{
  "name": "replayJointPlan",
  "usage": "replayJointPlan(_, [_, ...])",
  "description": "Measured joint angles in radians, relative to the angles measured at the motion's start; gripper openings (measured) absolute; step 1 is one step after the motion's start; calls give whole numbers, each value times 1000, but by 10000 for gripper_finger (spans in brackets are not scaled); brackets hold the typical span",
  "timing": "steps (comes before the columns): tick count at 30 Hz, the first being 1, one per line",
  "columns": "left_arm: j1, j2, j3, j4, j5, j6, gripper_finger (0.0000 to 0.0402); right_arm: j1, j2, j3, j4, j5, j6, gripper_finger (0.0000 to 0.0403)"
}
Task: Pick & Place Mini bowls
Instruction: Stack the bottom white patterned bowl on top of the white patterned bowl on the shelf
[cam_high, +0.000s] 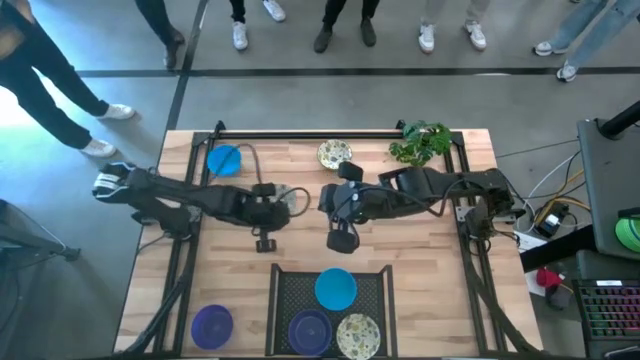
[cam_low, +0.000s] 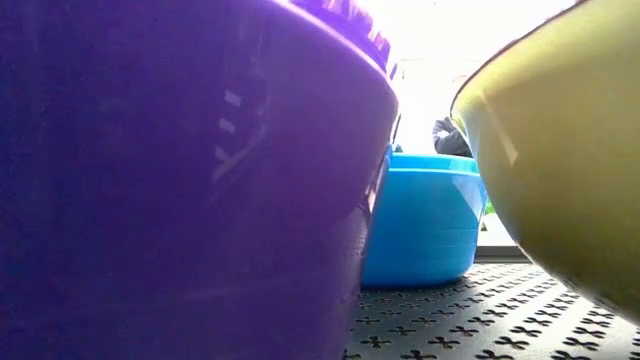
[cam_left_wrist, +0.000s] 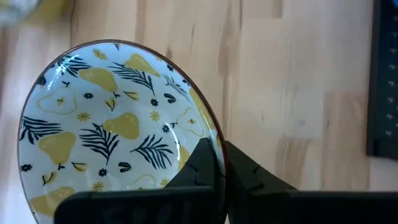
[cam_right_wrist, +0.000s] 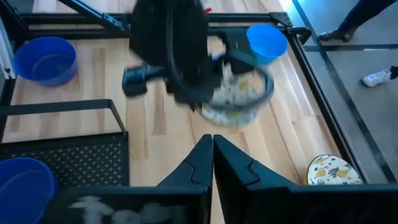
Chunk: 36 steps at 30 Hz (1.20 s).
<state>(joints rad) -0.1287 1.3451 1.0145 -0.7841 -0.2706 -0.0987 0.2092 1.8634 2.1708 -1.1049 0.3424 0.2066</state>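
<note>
Mid-worktop, left gripper (cam_high: 290, 199) jaws pinch only a patterned bowl's (cam_left_wrist: 112, 127) rim; it could slip. Right gripper (cam_high: 341, 240) jaws pressed together, empty.

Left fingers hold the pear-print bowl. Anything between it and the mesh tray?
No object on the wood between them, but the right gripper hangs shut beside the tray's far rim, close to the bowl's path.

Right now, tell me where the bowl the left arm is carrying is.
In the high view the pear-patterned bowl is clamped by the left gripper above mid-table, between the blue bowl and the right gripper.
</note>
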Motion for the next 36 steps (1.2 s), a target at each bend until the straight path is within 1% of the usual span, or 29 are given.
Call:
replayJointPlan(5, [0,137,102,32,0,90,3,0,-28,0,-19,0,14,8])
replayJointPlan(11, [0,250,171,64,9,160,3,0,-75,0,-55,1,30,8])
replayJointPlan(20, [0,368,213,137,27,208,3,0,-124,0,-149,1,94,8])
replayJointPlan(29, [0,476,255,190,47,233,3,0,-125,-3,-149,1,105,8])
replayJointPlan(36, [0,509,270,218,49,246,3,0,-124,-4,-157,1,107,8])
